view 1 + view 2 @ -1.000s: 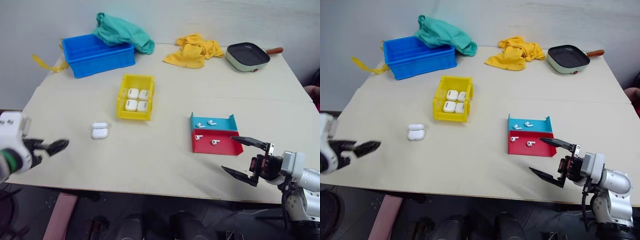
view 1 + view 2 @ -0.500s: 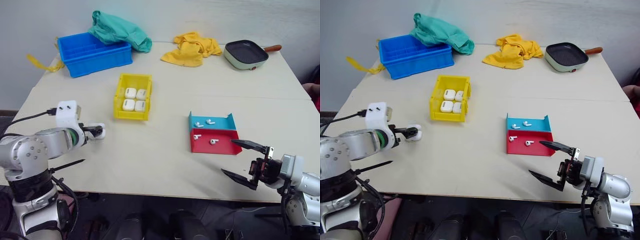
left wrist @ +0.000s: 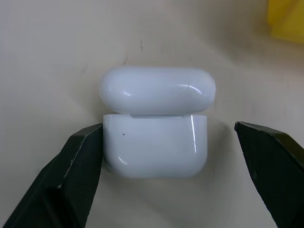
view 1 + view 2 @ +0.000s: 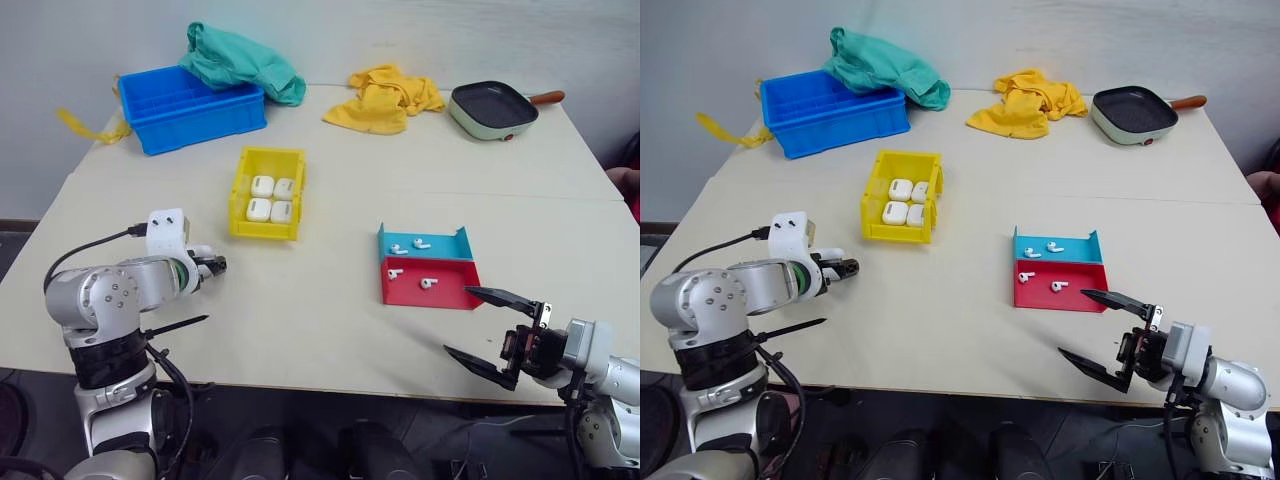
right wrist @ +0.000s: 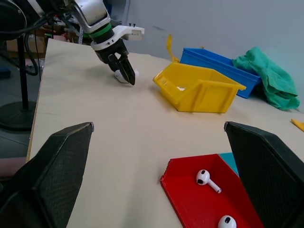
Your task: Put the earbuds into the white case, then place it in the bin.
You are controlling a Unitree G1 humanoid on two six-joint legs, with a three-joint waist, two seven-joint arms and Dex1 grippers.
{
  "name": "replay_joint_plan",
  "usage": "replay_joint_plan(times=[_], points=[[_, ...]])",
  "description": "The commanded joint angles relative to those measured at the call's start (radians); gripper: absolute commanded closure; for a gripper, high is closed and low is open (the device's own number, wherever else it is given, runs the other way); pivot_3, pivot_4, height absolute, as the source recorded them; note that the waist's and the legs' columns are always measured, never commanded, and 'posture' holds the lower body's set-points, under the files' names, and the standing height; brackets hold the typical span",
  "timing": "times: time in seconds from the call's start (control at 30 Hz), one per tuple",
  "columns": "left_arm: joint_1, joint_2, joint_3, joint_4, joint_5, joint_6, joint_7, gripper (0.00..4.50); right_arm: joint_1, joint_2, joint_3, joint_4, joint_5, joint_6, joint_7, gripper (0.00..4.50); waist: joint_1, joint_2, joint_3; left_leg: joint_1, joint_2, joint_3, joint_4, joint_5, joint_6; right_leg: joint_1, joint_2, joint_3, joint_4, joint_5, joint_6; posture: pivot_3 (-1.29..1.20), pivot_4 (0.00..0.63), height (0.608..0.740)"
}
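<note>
Now left gripper (image 3: pixel 168 156) spread wide, straddling white case (image 3: pixel 155 124), lid up, left of frame centre; one finger touching. Right gripper (image 4: pixel 495 330) open, lower right. Earbuds (image 4: pixel 409 244) in tray (image 4: pixel 455 296); yellow bin (image 4: pixel 243 190) upper centre.

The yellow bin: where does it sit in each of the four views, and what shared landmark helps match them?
Left eye view: yellow bin, left of centre on the table.
Right eye view: yellow bin, same place.
Left wrist view: yellow bin, a corner beyond the white case.
Right wrist view: yellow bin, beside the left gripper.
Landmark: left gripper.
</note>
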Motion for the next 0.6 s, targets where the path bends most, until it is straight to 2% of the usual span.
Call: replay_joint_plan(times=[0.03, 0.3, 0.4, 0.5, 0.53, 0.6], points=[[-0.014, -0.007, -0.009, 0.001, 0.061, -0.002, -0.027, 0.01, 0.014, -0.008, -0.040, -0.039, 0.020, -0.021, -0.007, 0.00, 0.001, 0.000, 0.000, 0.000, 0.000, 0.000, 0.000, 0.000, 0.000, 0.000, 0.000, 0.000, 0.000, 0.000, 0.000, 0.00, 0.150, 0.740], [-0.009, -0.018, -0.040, 0.026, 0.141, -0.002, -0.100, 0.01, 0.025, -0.009, -0.028, -0.103, 0.007, 0.007, -0.058, 0.00, -0.001, 0.000, 0.000, 0.002, 0.000, 0.000, 0.000, 0.003, -0.002, 0.000, 0.001, 0.000, 0.003, 0.000, 0.000, 0.00, 0.150, 0.740], [0.006, -0.035, -0.049, 0.016, 0.160, -0.002, -0.108, 0.60, 0.030, -0.012, -0.028, -0.121, 0.005, 0.018, -0.071, 0.00, 0.000, 0.000, 0.000, 0.002, 0.000, 0.000, 0.000, 0.003, -0.003, 0.000, 0.001, 0.000, 0.003, 0.000, 0.000, 0.00, 0.150, 0.740], [0.035, -0.054, -0.047, -0.014, 0.166, -0.002, -0.107, 1.51, 0.036, -0.016, -0.031, -0.134, 0.006, 0.023, -0.079, 0.00, 0.001, 0.000, 0.000, 0.002, 0.000, 0.000, 0.000, 0.003, -0.003, 0.000, 0.000, 0.000, 0.003, 0.000, 0.000, 0.00, 0.150, 0.740], [0.049, -0.059, -0.043, -0.026, 0.164, -0.002, -0.104, 1.69, 0.037, -0.018, -0.032, -0.141, 0.006, 0.026, -0.083, 0.00, 0.002, 0.000, 0.000, 0.002, 0.000, 0.000, 0.000, 0.003, -0.003, 0.000, 0.000, 0.000, 0.003, 0.000, 0.000, 0.00, 0.150, 0.740], [0.078, -0.054, -0.036, -0.051, 0.158, -0.002, -0.108, 1.69, 0.039, -0.020, -0.033, -0.155, 0.006, 0.035, -0.092, 0.00, 0.004, 0.000, 0.000, 0.002, 0.000, 0.000, 0.000, 0.003, -0.002, 0.000, 0.000, 0.001, 0.003, 0.000, 0.000, 0.00, 0.150, 0.740]])
